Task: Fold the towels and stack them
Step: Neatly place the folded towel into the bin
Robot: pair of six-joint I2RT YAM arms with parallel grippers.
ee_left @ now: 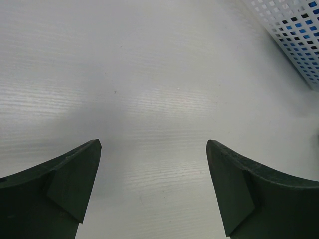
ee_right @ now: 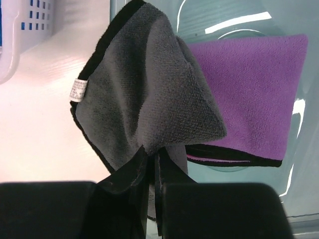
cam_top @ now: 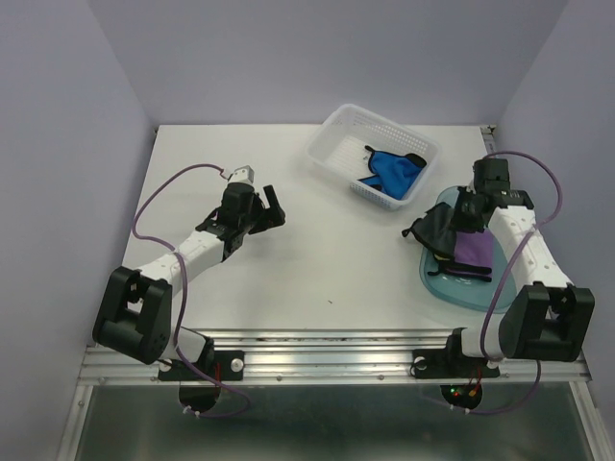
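A white table (cam_top: 317, 279) is enclosed by pale lilac walls. The left gripper (ee_left: 154, 147) is held over the table with its fingers wide apart, well apart from every towel. The right gripper (ee_right: 152, 162) is closed on a fold of the black towel (ee_right: 144, 84), which is held up over the left edge of the blue-green tray (cam_top: 452, 290). A folded purple towel (ee_right: 249, 94) is laid flat in this tray. A blue towel (cam_top: 392, 171) is seen crumpled in the white basket (cam_top: 334, 130).
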